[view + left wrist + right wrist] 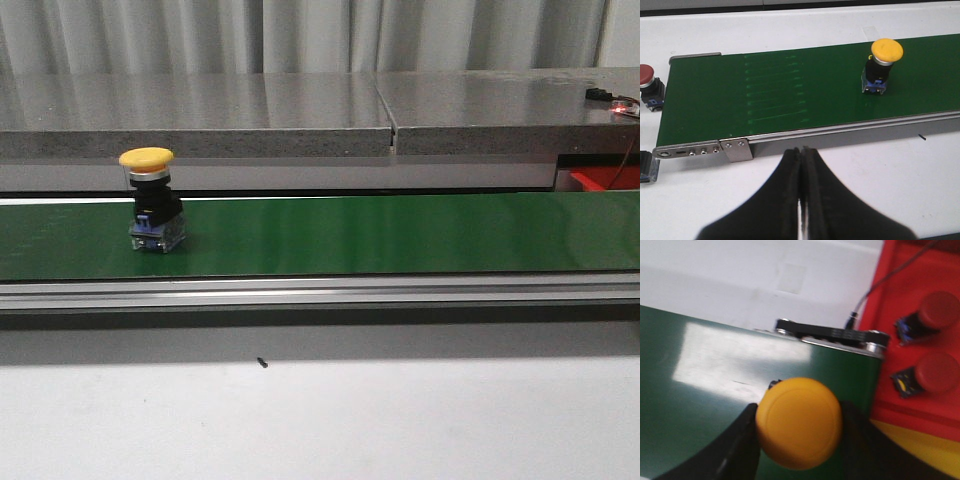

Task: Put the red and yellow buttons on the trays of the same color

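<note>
Gripping a yellow button [799, 423] by its cap rim, right gripper [799, 440] closed on it above the green belt [700, 405], near the red tray [920, 340]. Second yellow button [151, 199] upright on belt; left gripper [801, 165] pinched shut, empty. Probably light, rigid, smooth plastic, top-heavy: best pinched under cap or at black body.

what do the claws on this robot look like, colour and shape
Both are black. In the left wrist view the left claw has two broad matte fingers that flare wide at the base and taper to narrow tips. In the right wrist view the right claw shows only blurred dark finger edges on either side. No markings or claw cables are visible, and the arms are out of view.
</note>
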You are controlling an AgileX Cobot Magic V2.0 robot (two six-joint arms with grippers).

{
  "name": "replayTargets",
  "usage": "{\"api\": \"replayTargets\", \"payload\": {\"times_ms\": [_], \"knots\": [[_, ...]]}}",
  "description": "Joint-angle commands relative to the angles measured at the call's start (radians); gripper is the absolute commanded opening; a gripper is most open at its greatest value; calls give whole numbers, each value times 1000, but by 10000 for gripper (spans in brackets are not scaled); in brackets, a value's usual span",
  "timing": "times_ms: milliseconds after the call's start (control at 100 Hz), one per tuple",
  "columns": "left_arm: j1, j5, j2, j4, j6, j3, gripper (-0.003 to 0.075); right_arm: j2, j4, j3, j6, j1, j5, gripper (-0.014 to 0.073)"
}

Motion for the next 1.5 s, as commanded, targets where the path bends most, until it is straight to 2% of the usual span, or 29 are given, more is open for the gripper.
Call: {"api": "replayTargets", "payload": {"times_ms": [0,160,310,580,780,870,1020,1090,1490], "knots": [[-8,-61,4,-17,0,-26,-20,-45,36,0,1,-67,-84,64],[-8,-61,4,-17,0,-26,-20,-44,46,56,5,-168,-166,64],[-8,-61,4,-17,0,-26,-20,-30,50,115,5,-220,-246,64],[-8,-61,4,-17,0,-26,-20,8,63,228,5,-223,-349,64],[-8,-61,4,-17,0,-26,-20,52,96,247,5,-223,-366,73],[-8,-61,4,-17,0,-26,-20,58,100,247,5,-223,-366,141],[-8,-61,4,-17,0,-26,-20,58,101,247,1,-222,-376,429],[-8,-61,4,-17,0,-26,-20,58,101,247,1,-222,-375,511],[-8,-61,4,-17,0,-26,-20,5,115,247,-12,-215,-367,525]]}}
